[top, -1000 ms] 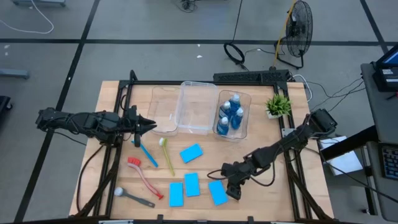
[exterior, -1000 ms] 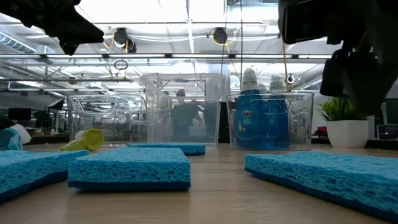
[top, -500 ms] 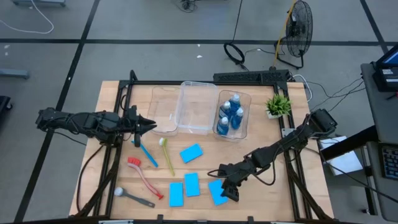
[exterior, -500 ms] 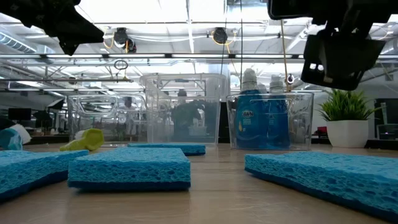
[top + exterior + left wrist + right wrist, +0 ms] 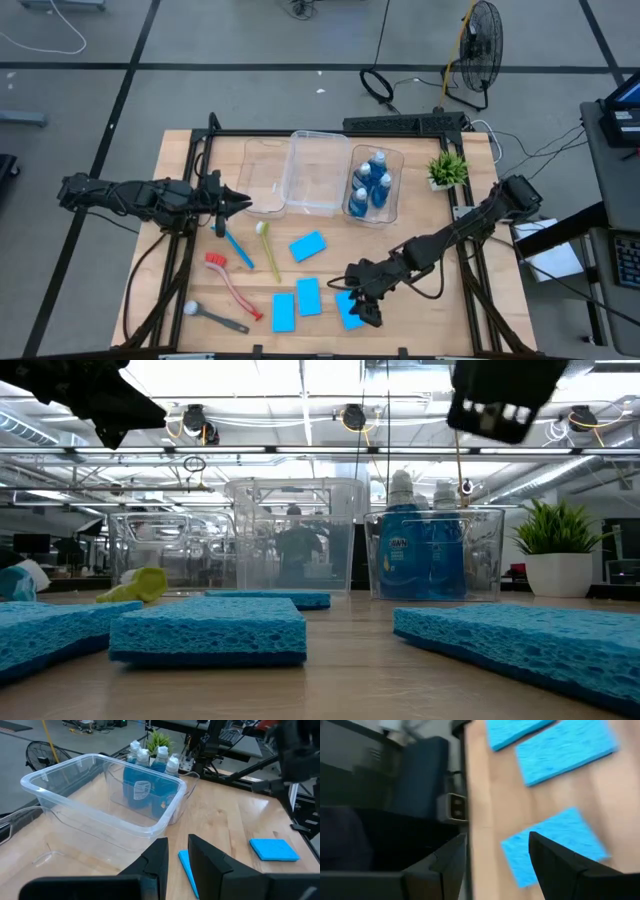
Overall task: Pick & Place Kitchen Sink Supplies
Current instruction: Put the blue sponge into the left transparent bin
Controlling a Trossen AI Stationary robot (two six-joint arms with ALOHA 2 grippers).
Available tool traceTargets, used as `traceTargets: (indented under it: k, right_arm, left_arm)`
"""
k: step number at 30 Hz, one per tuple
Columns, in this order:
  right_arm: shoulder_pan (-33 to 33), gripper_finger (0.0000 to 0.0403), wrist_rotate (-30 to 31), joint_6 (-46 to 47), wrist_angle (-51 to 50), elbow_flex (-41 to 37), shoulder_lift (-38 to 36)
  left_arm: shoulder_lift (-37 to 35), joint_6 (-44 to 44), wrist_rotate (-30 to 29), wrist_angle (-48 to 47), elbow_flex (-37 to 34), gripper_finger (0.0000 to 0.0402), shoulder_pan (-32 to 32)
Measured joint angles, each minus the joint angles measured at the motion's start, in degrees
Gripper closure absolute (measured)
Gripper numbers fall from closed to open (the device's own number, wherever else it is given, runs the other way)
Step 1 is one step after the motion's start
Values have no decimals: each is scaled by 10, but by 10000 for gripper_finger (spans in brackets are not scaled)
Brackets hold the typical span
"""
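Note:
Four bright-blue sponges lie flat toward the table's near edge: one [image 5: 308, 245], two side by side [image 5: 308, 296] [image 5: 283, 312], and the rightmost sponge [image 5: 343, 300]. My right gripper [image 5: 362, 310] hangs open above that rightmost sponge [image 5: 555, 847], touching nothing. Blue-liquid bottles [image 5: 372, 185] stand in a clear bin. Blue [image 5: 235, 248], yellow-green [image 5: 268, 248], red [image 5: 230, 280] and grey-black [image 5: 215, 317] brushes lie left of the sponges. My left gripper [image 5: 243, 203] waits above the blue brush, its fingers [image 5: 210, 862] a narrow gap apart.
An empty clear bin [image 5: 315, 170] and a lower clear tray [image 5: 262, 175] sit at the far middle, beside the bottle bin [image 5: 150, 825]. A small green potted plant [image 5: 447, 168] stands at the far right. Bare wood shows between the sponges and the bins.
My right gripper has moved toward the table's left and slightly toward its near edge, coming over the rightmost sponge; in the low view it has shifted from the right side up to the top edge. Its fingers stay open.

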Motion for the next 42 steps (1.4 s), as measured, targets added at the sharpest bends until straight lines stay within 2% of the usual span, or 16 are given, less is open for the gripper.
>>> traceTargets:
  k: [4,9,21,32,42]
  right_arm:
    - [0,204,44,5,-120,51,0]
    - [-6,204,59,62,-166,53,5]
    - [-12,204,42,153,-154,52,98]
    - [-16,204,13,251,-153,52,99]
    - [-16,204,-6,330,-82,-12,99]
  left_arm:
    - [0,0,0,0,0,325,0]
    - [0,4,0,-2,0,325,0]
    - [0,1,4,-12,0,325,0]
    - [0,-10,41,-12,0,325,0]
    - [0,-13,49,-12,0,325,0]
